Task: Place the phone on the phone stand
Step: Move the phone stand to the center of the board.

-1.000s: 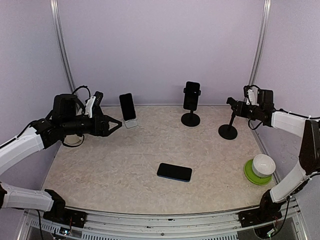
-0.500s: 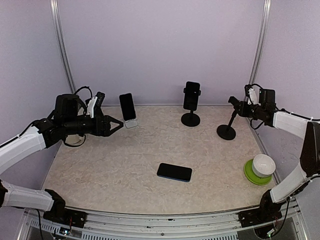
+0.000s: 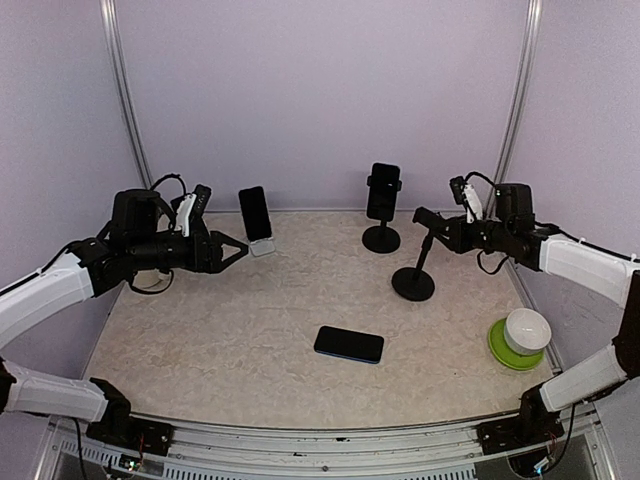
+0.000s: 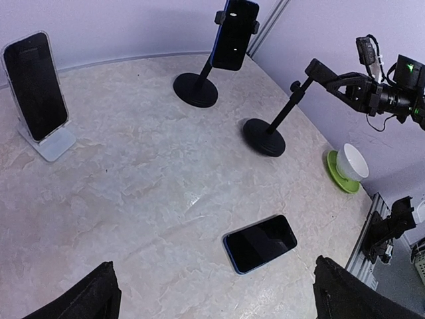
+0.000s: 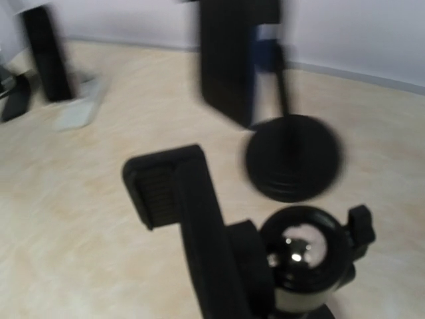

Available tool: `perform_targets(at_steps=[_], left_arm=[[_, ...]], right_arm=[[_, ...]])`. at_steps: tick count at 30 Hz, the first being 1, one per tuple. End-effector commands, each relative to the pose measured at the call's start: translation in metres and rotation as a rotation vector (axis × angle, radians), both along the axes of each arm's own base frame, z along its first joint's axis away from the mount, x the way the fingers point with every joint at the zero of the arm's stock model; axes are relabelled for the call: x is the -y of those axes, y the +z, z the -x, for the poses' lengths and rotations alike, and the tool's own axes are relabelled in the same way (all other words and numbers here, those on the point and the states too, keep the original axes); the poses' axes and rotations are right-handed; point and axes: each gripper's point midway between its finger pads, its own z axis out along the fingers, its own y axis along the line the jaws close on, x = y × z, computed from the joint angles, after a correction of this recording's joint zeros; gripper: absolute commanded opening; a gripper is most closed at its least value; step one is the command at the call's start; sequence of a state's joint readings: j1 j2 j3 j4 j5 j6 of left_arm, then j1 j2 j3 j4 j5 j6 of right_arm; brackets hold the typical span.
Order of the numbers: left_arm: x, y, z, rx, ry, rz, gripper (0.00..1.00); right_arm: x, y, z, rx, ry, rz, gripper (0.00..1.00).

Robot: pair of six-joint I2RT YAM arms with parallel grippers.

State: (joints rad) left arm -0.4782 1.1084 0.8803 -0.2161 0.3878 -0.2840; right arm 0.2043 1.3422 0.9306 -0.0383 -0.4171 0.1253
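A dark phone (image 3: 349,344) lies flat on the table near the middle, also seen in the left wrist view (image 4: 260,242). The empty black phone stand (image 3: 413,284) stands to its right rear, tilted, base on the table. My right gripper (image 3: 450,230) is shut on the stand's top clamp (image 5: 192,212); its own fingers are hidden in the blurred right wrist view. At the far left my left gripper (image 3: 225,250) hovers open, holding nothing, its fingertips (image 4: 99,296) wide apart above the table.
A phone sits on a clear stand (image 3: 256,215) at the back left. Another phone is clamped on a black stand (image 3: 383,192) at the back middle. A white bowl on a green plate (image 3: 525,332) is at the right edge.
My right gripper has pulled the empty phone stand from near the right wall leftward and nearer the middle. The left arm has stayed almost still.
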Motion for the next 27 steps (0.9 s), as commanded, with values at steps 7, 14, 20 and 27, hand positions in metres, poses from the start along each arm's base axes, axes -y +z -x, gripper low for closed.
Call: perform_targets(at_steps=[7,14,20,27], left_arm=[[0.013,-0.008,0.002,0.004,-0.033,-0.006,0.99],[0.011,-0.019,0.003,-0.011,-0.023,-0.022,0.99],[0.011,-0.017,0.000,0.001,-0.014,-0.019,0.99],[-0.021,-0.015,-0.023,0.038,0.222,-0.057,0.99]], right_arm=[[-0.107,0.026,0.024,0.226,0.352,0.027,0.09],[-0.139,0.011,0.027,0.224,0.438,0.084,0.12],[-0.141,0.008,0.028,0.221,0.439,0.117,0.29],[-0.130,0.018,0.027,0.207,0.369,0.147,0.55]])
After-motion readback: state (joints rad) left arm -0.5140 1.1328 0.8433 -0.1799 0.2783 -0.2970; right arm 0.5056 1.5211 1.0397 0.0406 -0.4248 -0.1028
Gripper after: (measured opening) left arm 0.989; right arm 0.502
